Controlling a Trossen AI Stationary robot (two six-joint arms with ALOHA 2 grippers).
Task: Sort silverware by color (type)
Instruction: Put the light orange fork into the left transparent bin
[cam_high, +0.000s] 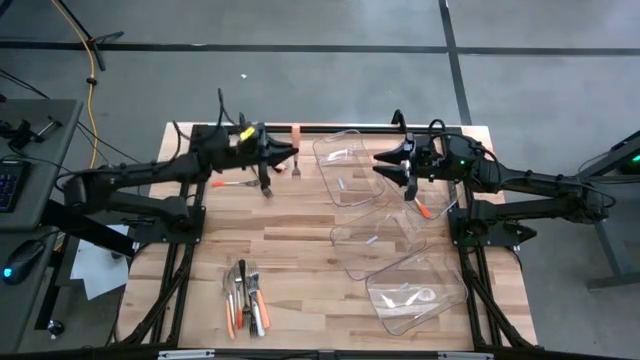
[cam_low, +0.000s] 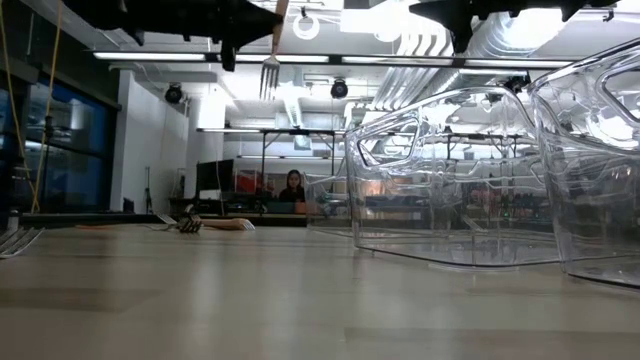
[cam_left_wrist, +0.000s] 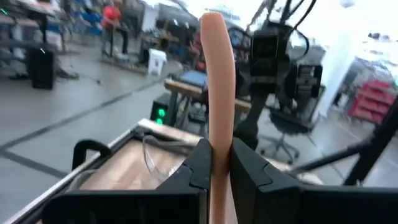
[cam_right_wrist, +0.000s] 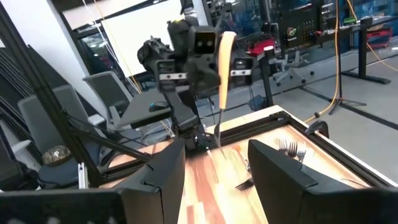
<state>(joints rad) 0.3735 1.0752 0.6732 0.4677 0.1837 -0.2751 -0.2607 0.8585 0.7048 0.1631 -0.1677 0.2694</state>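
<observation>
Jaws: left gripper (cam_left_wrist: 219, 168) clenched on an orange-handled fork (cam_low: 272, 50), held high above the table's far edge; right gripper (cam_right_wrist: 214, 165) released and holding nothing, hanging over the far clear bin.
Table: wooden table (cam_high: 300, 215) carries four clear bins down its right half and loose cutlery on its left half.
Bins: far bin (cam_high: 350, 165) lies just right of the held fork; a middle bin (cam_high: 375, 245) and a near bin (cam_high: 415, 290) follow toward the front edge, and another lies beneath the right arm. What each holds is too faint to tell.
Arms: left arm reaches in from the left, right arm from the right, and their grippers face one another across the far bin.
Pile: unsorted cutlery pile (cam_high: 245, 298) sits near the front edge, well apart from both grippers; an orange-handled piece (cam_high: 232, 185) lies near other cutlery on the wood below the left gripper.
Fork: its long axis hangs upright, handle pinched between the fingers and rising above them, tines pointing down.
Key relation: far bin lies to the right of the left jaws, so the left arm is likely to hand the fork to the right gripper, and the fork would drop tines first.
</observation>
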